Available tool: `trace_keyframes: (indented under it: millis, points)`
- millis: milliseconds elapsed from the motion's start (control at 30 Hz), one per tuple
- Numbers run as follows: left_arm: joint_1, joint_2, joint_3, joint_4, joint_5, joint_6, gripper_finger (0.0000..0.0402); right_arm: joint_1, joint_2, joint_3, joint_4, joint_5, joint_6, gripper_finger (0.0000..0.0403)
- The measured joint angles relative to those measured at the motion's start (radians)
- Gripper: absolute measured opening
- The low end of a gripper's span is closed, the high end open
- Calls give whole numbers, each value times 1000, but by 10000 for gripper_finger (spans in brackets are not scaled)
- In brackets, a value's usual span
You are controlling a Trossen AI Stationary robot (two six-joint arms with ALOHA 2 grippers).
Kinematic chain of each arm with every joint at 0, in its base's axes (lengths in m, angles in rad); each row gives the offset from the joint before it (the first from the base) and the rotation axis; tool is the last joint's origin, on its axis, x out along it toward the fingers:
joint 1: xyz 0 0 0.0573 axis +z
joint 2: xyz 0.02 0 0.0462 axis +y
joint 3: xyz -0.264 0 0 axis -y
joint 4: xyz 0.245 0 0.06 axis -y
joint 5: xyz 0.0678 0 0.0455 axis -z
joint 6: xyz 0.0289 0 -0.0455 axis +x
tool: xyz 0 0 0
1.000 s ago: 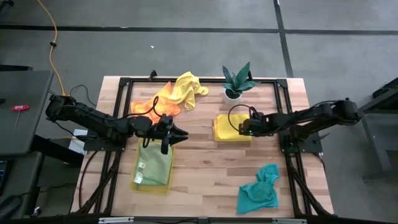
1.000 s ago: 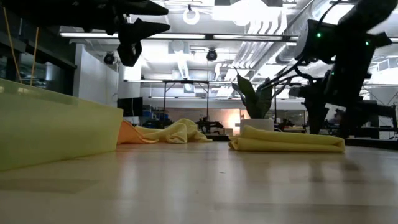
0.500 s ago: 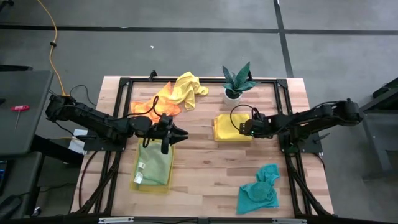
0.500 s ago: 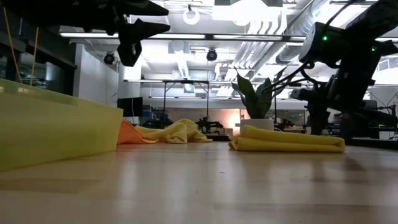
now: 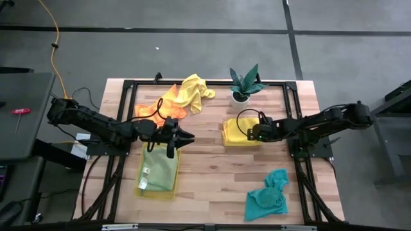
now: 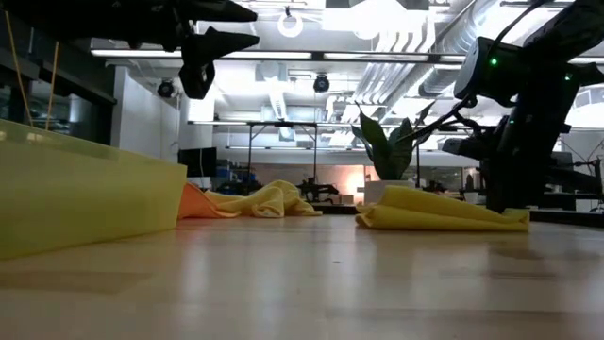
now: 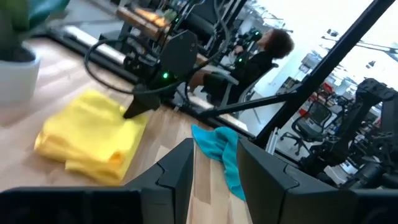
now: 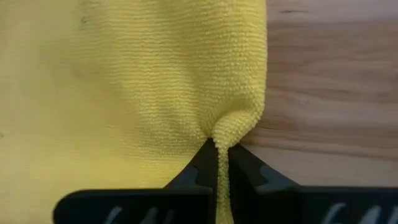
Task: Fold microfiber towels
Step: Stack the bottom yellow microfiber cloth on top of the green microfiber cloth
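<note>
Pinching: right pincer (image 8: pixel 217 163) clenched on folded yellow towel's (image 5: pixel 236 131) right edge, mid-surface.
Left pincer (image 5: pixel 186 136): released, hovering above tray's (image 5: pixel 137 187) far end.

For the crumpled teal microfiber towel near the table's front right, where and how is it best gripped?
Probably at the raised bunched peak at the far end of the crumpled teal microfiber towel, from straight above: the rest spreads flatter on the wooden table, giving less to pinch. The right gripper is nearer but shut on the folded yellow microfiber towel.
</note>
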Motion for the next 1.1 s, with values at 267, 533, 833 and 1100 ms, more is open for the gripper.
trace_keyframes:
  millis: [267, 533, 833, 1100]
  points:
    - [41, -69, 20, 94, 1, 144, 113, 4, -26, 254, -212, 25, -395, 1]
    - [127, -85, 194, -234, 53, 169, 118, 61, -9, 550, -273, 34, -860, 1]
    - [188, -25, 420, -602, 182, 273, 208, 148, 141, 773, -357, -14, -1128, 0]
    - [204, 64, 550, -757, 247, 364, 272, 213, 321, 927, -385, -21, -1254, 0]
